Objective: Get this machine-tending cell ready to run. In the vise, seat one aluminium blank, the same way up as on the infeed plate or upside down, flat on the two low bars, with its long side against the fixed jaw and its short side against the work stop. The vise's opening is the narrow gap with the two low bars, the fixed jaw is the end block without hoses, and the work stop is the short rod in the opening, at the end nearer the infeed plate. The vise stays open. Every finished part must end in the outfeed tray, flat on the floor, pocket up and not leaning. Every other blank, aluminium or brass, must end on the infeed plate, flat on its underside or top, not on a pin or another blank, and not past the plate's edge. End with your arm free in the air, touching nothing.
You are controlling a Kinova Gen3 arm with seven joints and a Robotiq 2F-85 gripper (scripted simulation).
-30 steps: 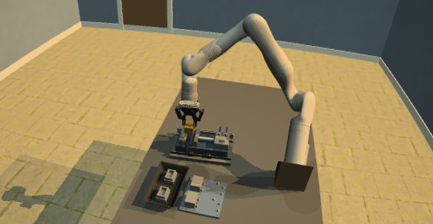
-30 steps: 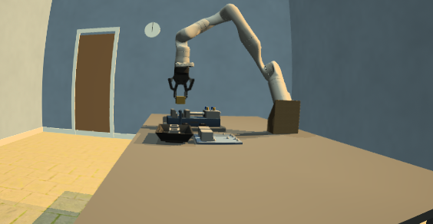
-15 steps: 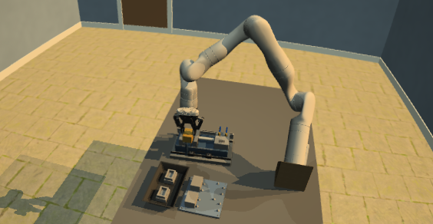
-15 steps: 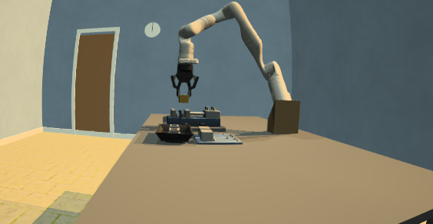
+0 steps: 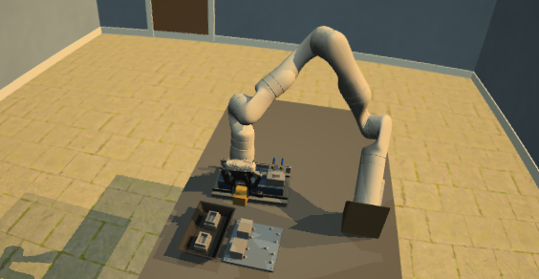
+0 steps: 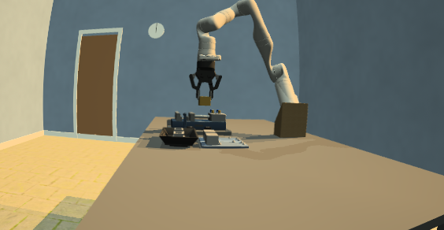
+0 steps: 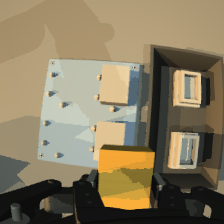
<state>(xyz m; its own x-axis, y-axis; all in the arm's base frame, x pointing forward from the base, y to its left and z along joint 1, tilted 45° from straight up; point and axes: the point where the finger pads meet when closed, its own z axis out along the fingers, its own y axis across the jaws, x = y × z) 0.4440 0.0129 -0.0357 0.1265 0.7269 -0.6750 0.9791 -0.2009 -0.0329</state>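
Note:
My gripper (image 6: 205,96) is shut on a brass blank (image 5: 240,196), which also shows in the exterior view (image 6: 204,101) and in the wrist view (image 7: 126,176). I hold it high in the air, over the near side of the vise (image 5: 253,181), toward the infeed plate (image 5: 253,241). Two aluminium blanks lie flat on the plate, one at the far side (image 5: 245,226) and one nearer (image 5: 237,247); the wrist view shows them too (image 7: 116,84) (image 7: 109,135). The dark outfeed tray (image 5: 206,229) holds two finished parts, pocket up (image 5: 212,219) (image 5: 203,240).
The arm's base sits on a brown box (image 5: 365,219) at the table's right. The infeed plate has several small pins (image 7: 55,105) on its free half. The vise stands behind tray and plate, with blue-tipped hoses (image 5: 277,161) on its right block.

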